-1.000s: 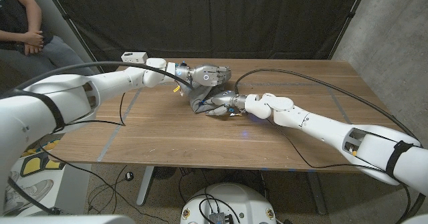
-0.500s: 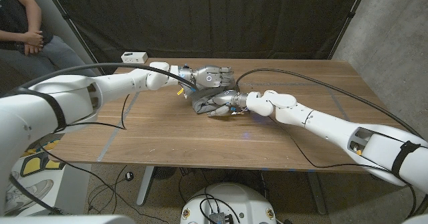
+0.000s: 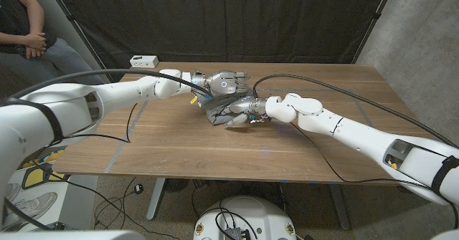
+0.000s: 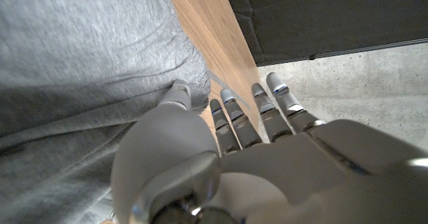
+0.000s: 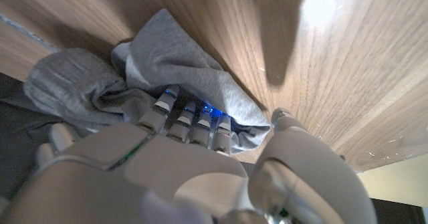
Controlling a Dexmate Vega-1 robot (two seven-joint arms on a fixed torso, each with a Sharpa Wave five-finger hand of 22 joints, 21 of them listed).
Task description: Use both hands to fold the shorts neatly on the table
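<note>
Near the middle of the wooden surface [image 3: 179,143], toward its far edge, lay the grey shorts [image 3: 215,109], bunched into a small crumpled heap between the two hands. Over the far side of the shorts the left hand [image 3: 224,82] sat with its fingers stretched out; in the left wrist view its thumb [image 4: 177,94] pressed against the grey cloth [image 4: 73,70] while the other fingers [image 4: 257,114] reached out straight past the fabric's edge, gripping nothing that could be made out. Against the near side of the shorts the right hand [image 3: 239,113] had its fingers [image 5: 190,124] tucked under a fold of the cloth [image 5: 180,57] and its thumb [image 5: 284,120] beside it, holding that fold. Beyond the shorts, at the surface's far left corner, stood a small white box [image 3: 144,61]. Further left of the box sat a person [image 3: 25,36], hands clasped.
</note>
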